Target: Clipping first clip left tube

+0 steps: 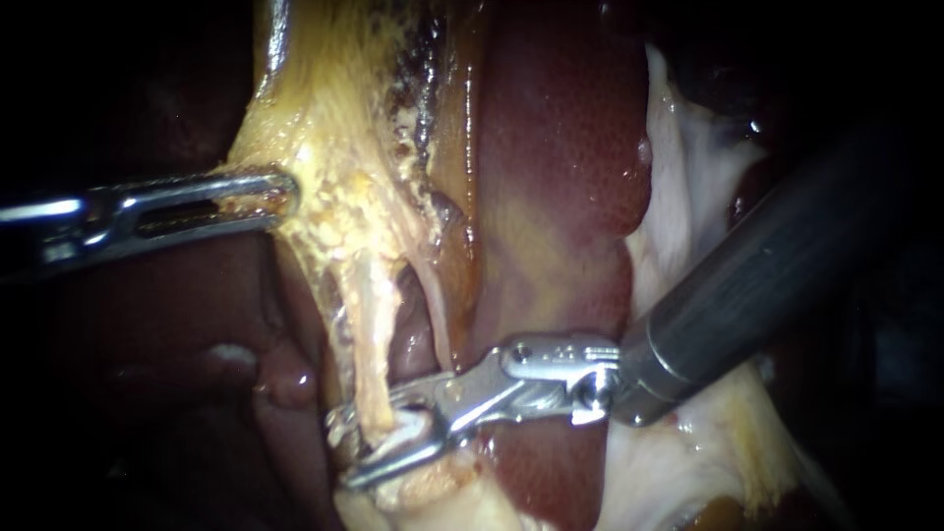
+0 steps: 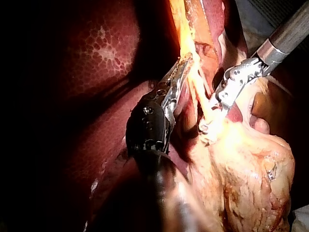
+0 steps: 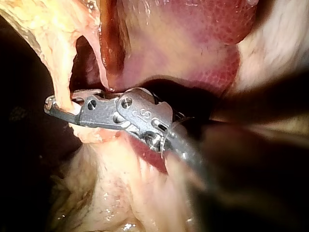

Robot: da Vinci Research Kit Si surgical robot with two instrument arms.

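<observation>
Left instrument (image 1: 270, 192) comes in flat from the left, slotted jaws closed on the edge of the yellow fatty tissue (image 1: 324, 167), a bit of that tissue showing through the slot. The fat is granular and crumbly-looking, and it narrows downward into the left tube (image 1: 369, 334). The tube is a pale cream-yellow cord with a fibrous, slightly ragged surface. It runs near-vertical, stripped bare on both sides. A dark open window sits just right of it, then the thinner, pinker right tube (image 1: 438, 315) hugs the liver's edge. The lower end of the left tube drops straight into the right instrument (image 1: 339, 452), whose jaws straddle it crosswise, one jaw on each side, held part-way apart with the tube filling the gap and both jaws against it. The tube isn't visibly flattened. Can't tell whether a clip sits in the jaws. Right wrist view agrees: the tube (image 3: 62, 72) passes down between the two jaw tips, with pale tissue bulging just beyond the lower jaw. Below the jaws the tube merges into a whitish-yellow lump of tissue (image 1: 442, 492). Further right is the liver (image 1: 560, 147), dark red-brown, glossy and finely mottled. The right instrument's metal wrist lies across the liver's lower part, and its dark shaft rises toward the upper right over pale white membrane (image 1: 688, 167).
</observation>
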